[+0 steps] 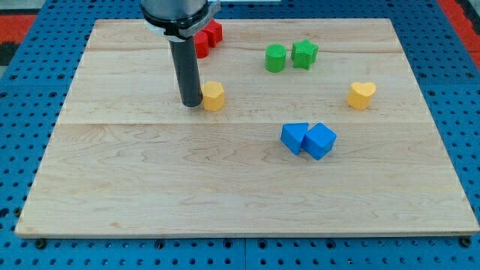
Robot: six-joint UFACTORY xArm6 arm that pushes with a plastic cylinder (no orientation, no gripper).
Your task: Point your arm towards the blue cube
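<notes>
From the one camera, my tip (190,103) rests on the wooden counter (150,187), just left of a yellow block (214,96). I carry no pincer, only this rod. The blue cube (320,140) sits toward the view's lower right, touching a second blue block (294,137). Red blocks (209,37) lie behind my rod; two green blocks (290,55) and a yellow heart (361,94) are farther right.

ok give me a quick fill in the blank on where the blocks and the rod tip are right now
1. My tip stands just left of a ____ block.
2. The two blue blocks sit touching, toward the view's ____ of my tip.
3. The yellow heart lies to the view's right of the two ____ blocks.

Missing words: yellow; right; green
</notes>
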